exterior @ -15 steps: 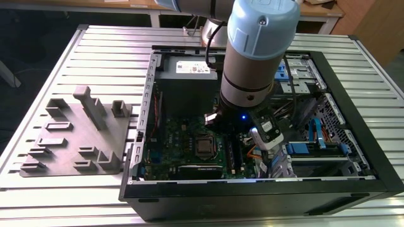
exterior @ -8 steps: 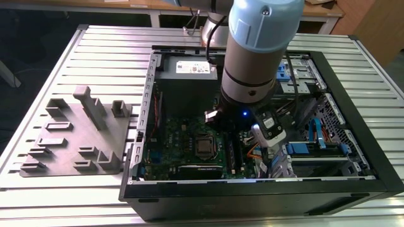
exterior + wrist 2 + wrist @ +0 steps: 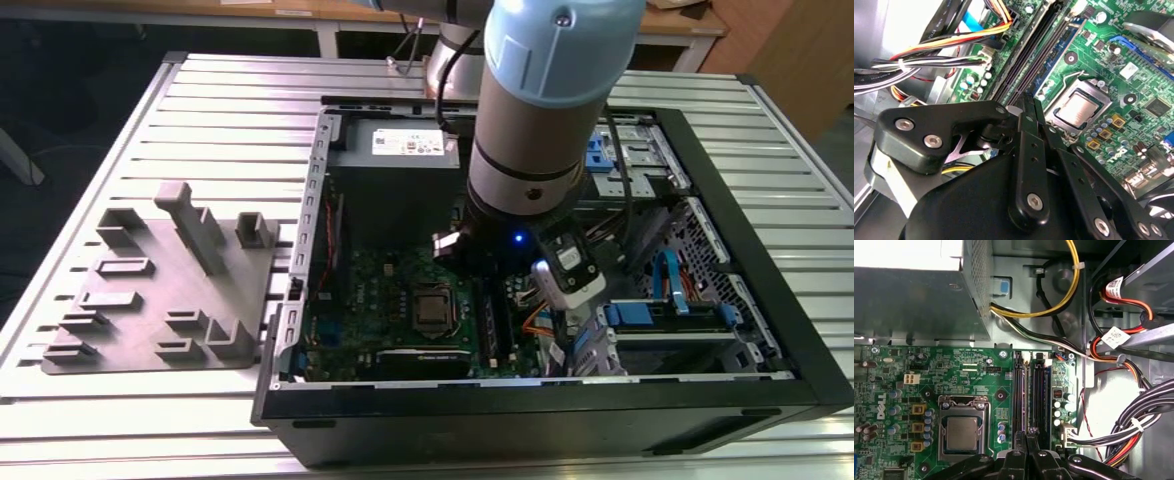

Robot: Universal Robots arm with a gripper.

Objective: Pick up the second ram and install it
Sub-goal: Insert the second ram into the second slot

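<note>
Closest to my wrist cameras is the gripper (image 3: 1027, 432) (image 3: 1026, 100). Its black fingers (image 3: 1030, 131) are pressed flat together, and I can see nothing between them. The tips hang just above the green motherboard (image 3: 954, 370), beside the CPU socket (image 3: 961, 432) (image 3: 1079, 107), on the side where the memory slots (image 3: 1018, 390) run.

In both wrist views, long black rails lie parallel to the socket's edge. The rail farther from the socket has a dark blue-black strip standing in it. I take that strip for the second ram (image 3: 1040, 390) (image 3: 1061, 47), seated on edge in its slot (I cannot tell whether it is latched). The fingertips are above the gap between the two rails at one end. I cannot tell whether they touch the strip.

Beyond the slots, away from the socket, a bundle of black, yellow, red and orange cables (image 3: 1139, 415) crosses the bare metal floor of the case. Past the far edge of the board from the socket is the grey power supply (image 3: 914, 295) (image 3: 400, 150).

In the exterior view, the arm (image 3: 534, 120) reaches down into the open black computer case (image 3: 747, 250), hiding the slot area next to the socket. The case lies on a ribbed metal table (image 3: 214, 110). Well apart from the socket, outside the case on the exterior view's left, is a grey holder block (image 3: 174, 290) with upright pegs.
</note>
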